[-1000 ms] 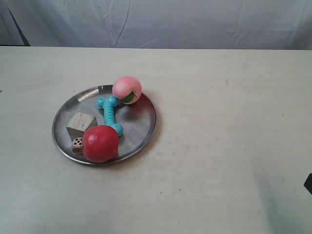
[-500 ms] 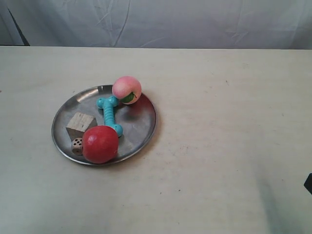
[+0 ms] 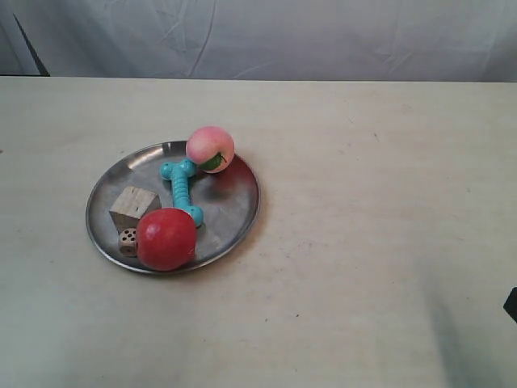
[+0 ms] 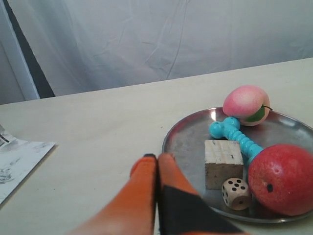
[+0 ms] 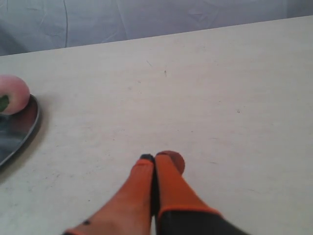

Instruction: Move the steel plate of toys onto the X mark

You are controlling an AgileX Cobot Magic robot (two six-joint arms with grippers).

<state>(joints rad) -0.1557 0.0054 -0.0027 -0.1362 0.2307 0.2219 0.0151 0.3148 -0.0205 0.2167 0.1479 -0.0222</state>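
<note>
The steel plate [image 3: 234, 202] lies on the cream table at the exterior view's left. It holds a red ball [image 3: 166, 238], a pink peach-like ball [image 3: 210, 149], a teal bone [image 3: 182, 189], a wooden cube [image 3: 134, 205] and a small die [image 3: 128, 241]. My left gripper [image 4: 156, 157] is shut and empty, with its tips high above the table, short of the plate. My right gripper [image 5: 154, 157] is shut and empty over bare table, well away from the plate's edge [image 5: 19, 127]. A faint thin dark stroke [image 3: 376, 137] marks the tabletop; no clear cross shows.
A white cloth backdrop [image 3: 283, 36] hangs behind the table's far edge. In the left wrist view a printed paper sheet [image 4: 19, 161] lies on the table, on the side away from the plate. A dark arm part [image 3: 511, 305] juts in at the exterior view's right edge.
</note>
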